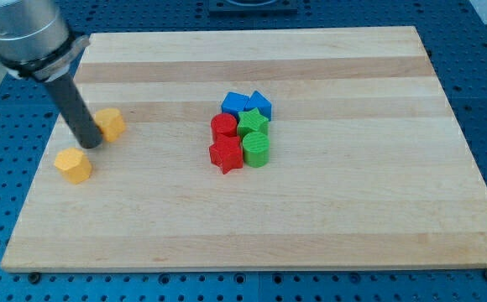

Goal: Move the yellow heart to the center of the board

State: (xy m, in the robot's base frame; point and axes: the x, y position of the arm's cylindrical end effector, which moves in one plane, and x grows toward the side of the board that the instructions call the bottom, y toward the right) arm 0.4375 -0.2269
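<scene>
Two yellow blocks lie at the view's left side of the wooden board [327, 218]. One yellow block [110, 123] is the upper of the two and looks like a heart, though its outline is not sharp. The other yellow block [74, 165] lies lower left and looks many-sided. My tip [91, 145] stands between them, touching or almost touching the left side of the upper yellow block and just above and right of the lower one. The rod leans up to the view's top left.
A tight cluster sits near the board's middle: two blue blocks [235, 103] [261, 104], a red block [224, 126], a red star [225, 155], a green star [253, 122] and a green round block [257, 150].
</scene>
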